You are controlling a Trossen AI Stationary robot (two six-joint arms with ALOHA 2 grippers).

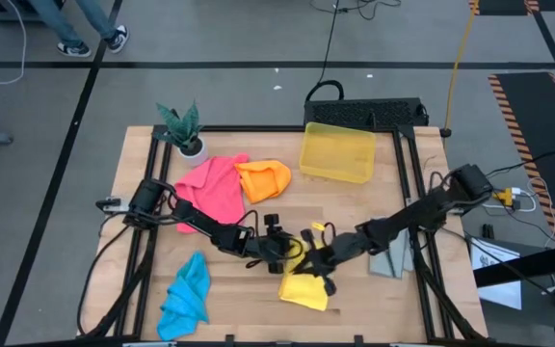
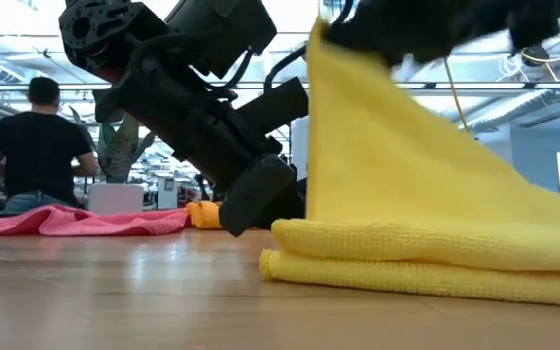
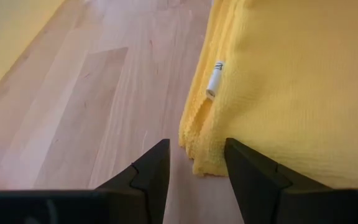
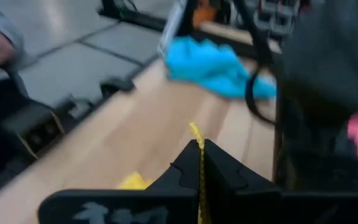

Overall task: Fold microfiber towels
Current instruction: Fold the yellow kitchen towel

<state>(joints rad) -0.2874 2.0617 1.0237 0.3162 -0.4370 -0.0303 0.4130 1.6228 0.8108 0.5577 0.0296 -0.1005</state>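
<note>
The yellow microfiber towel (image 1: 304,289) lies near the table's front middle; one part of it rises as a slanting sheet (image 2: 406,165) over folded layers (image 2: 426,262). My right gripper (image 1: 313,258) is shut on that raised part. My left gripper (image 3: 196,152) stands open low at the towel's left side, its fingers on either side of a folded corner (image 3: 197,163). Pink (image 1: 210,188) and orange (image 1: 264,179) towels lie at the back left. A blue one (image 1: 186,295) is at the front left. A grey one (image 1: 393,260) lies under my right arm. My left gripper has the towel's folded corner between its open fingers; whether a finger (image 3: 244,165) touches the cloth cannot be told. My right gripper pinches a thin yellow edge (image 4: 196,134) of the towel between its shut fingers. The held part is lifted, and the cloth slopes down from it to the folded layers on the table.
A translucent yellow bin (image 1: 337,151) stands at the back middle and a potted plant (image 1: 183,130) at the back left corner. Bare wood lies between the blue towel and the yellow one. A person (image 2: 37,146) stands in the room beyond the table.
</note>
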